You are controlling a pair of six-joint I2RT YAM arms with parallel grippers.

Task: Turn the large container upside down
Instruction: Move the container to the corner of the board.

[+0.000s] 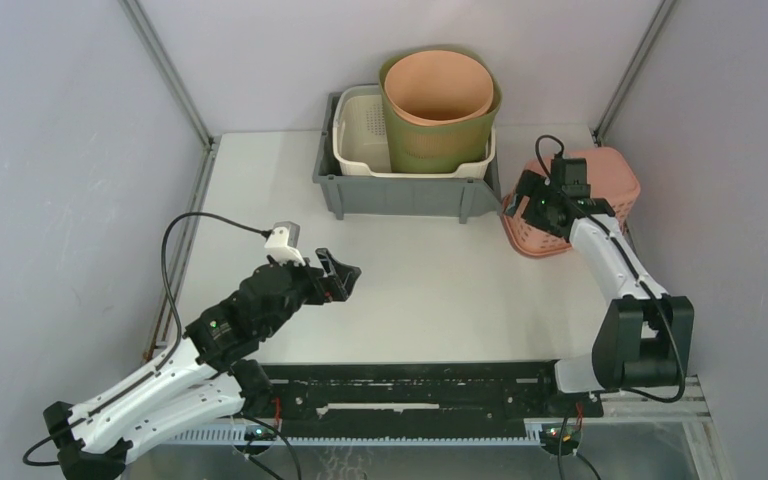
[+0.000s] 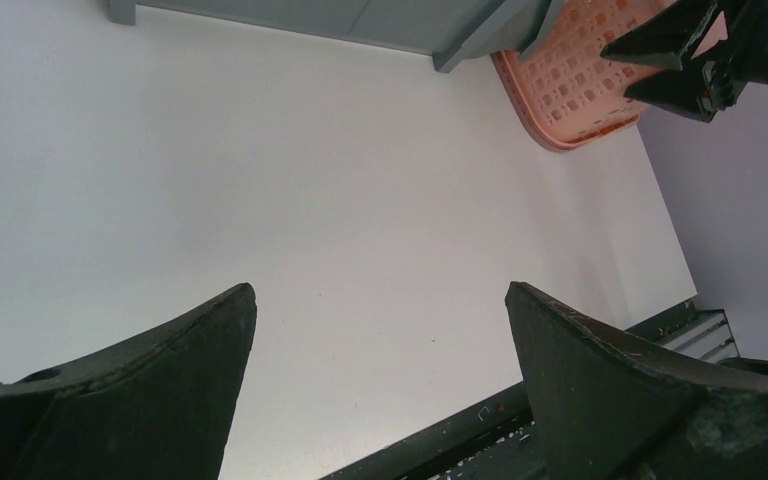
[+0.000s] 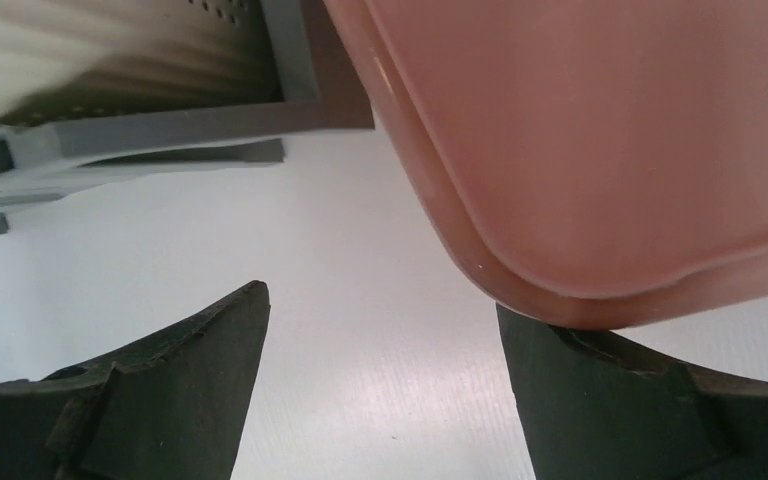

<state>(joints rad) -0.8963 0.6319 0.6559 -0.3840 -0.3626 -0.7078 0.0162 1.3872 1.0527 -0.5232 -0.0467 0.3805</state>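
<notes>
Two arms were in view on the overhead camera, and neither end effector held anything. The left end effector (image 1: 337,272) hung over the bare left half of the white desk (image 1: 430,300), well apart from every container; its own camera showed the jaws spread wide with only the desk surface between them. The right end effector (image 1: 522,200) was reached out to the far right, just beside the near left edge of the pink basket (image 1: 600,172). Its jaws also stood wide, and from the right wrist the basket's smooth pink wall (image 3: 600,150) loomed right above the right-hand finger (image 3: 620,400), though I could not tell whether they touched. That basket sat at the right edge of the desk, close to the side wall, its solid base turned up and its latticed side facing the arms, the rim down by the desk. I could not tell whether the whole rim lay flat. Just to its left, at the back of the desk, stood a grey crate (image 1: 400,195) holding a cream perforated basket (image 1: 360,130) and, inside it, a taller green basket (image 1: 445,150) with a peach liner (image 1: 438,85) inside. From the left wrist I saw the crate's foot and the pink lattice beyond.
</notes>
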